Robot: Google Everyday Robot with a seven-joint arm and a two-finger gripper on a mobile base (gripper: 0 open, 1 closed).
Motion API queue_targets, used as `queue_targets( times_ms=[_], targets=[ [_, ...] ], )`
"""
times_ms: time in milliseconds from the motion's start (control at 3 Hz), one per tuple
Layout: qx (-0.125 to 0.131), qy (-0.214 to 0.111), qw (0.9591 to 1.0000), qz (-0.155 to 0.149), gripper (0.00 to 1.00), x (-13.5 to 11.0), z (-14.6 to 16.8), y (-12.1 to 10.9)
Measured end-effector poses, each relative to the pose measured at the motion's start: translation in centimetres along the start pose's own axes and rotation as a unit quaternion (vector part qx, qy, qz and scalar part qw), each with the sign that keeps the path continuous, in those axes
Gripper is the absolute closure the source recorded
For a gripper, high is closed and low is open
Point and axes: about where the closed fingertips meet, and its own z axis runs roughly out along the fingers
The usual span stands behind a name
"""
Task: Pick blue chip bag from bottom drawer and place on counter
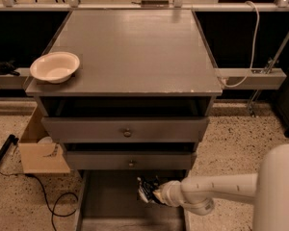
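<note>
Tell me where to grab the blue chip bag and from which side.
Keep pinching the crumpled right edge of the blue chip bag, coming from the right: it hangs bunched up above the bottom drawer, and the gripper holds that edge.

no legible text, pincer (153,195) at bottom drawer (106,205)
</note>
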Motion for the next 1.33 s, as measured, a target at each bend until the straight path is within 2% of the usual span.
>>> queue_targets(
  times_ms=[333,667,1000,1333],
  targets=[
    [0.038,-0.015,0.9990,0.019,1.00,1.8,-4.9,-3.1],
    [0.080,-0.029,0.9954,0.044,1.00,3.7,-9.7,-6.3],
    [0.120,-0.048,0.9890,0.072,1.00,5.9,-14.6,-8.7],
    [0.122,-0.046,0.9894,0.063,1.00,5.5,-14.5,-8.4]
  ],
)
